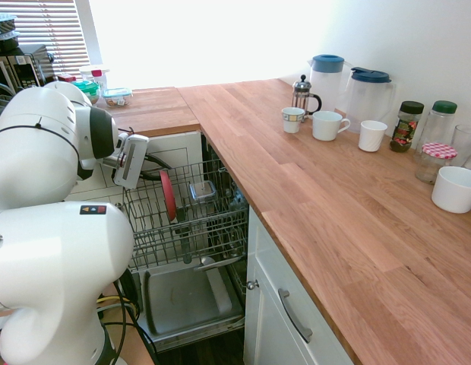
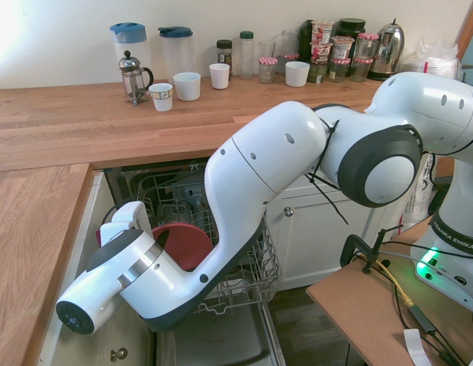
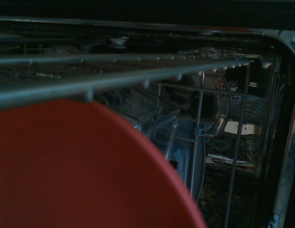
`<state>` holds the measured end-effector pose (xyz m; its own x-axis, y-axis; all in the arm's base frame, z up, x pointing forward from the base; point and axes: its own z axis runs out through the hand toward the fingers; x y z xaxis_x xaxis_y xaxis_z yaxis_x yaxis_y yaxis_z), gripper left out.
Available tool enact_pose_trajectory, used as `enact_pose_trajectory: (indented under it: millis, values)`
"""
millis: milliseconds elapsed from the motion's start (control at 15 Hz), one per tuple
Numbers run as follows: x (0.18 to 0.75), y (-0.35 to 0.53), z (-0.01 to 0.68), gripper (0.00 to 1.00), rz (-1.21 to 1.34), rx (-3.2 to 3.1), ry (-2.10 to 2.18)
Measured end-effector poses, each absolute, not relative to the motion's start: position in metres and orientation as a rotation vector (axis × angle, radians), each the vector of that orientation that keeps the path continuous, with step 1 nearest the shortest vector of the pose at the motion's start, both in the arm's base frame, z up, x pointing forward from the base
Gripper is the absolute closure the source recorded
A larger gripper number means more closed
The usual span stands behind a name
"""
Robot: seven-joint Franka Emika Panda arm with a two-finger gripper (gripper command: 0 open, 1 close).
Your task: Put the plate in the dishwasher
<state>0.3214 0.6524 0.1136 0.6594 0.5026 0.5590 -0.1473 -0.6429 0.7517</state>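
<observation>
1. The red plate (image 1: 169, 195) stands on edge in the wire rack (image 1: 191, 228) of the open dishwasher (image 1: 186, 300), left of centre in the first exterior frame.
2. The white arm's gripper (image 1: 150, 169) sits just beside the plate; its fingers are partly open.
3. White mugs (image 1: 327, 125) line the wooden countertop (image 1: 334, 220), upper right.
</observation>
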Motion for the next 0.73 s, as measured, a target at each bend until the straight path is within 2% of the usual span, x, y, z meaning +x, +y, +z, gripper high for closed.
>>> enact_pose_trajectory:
  millis: [400,733]
  values:
    - [0.302,0.667,0.133,0.00,1.021,2.137,0.280]
    - [0.264,0.669,0.198,0.00,1.000,2.214,0.245]
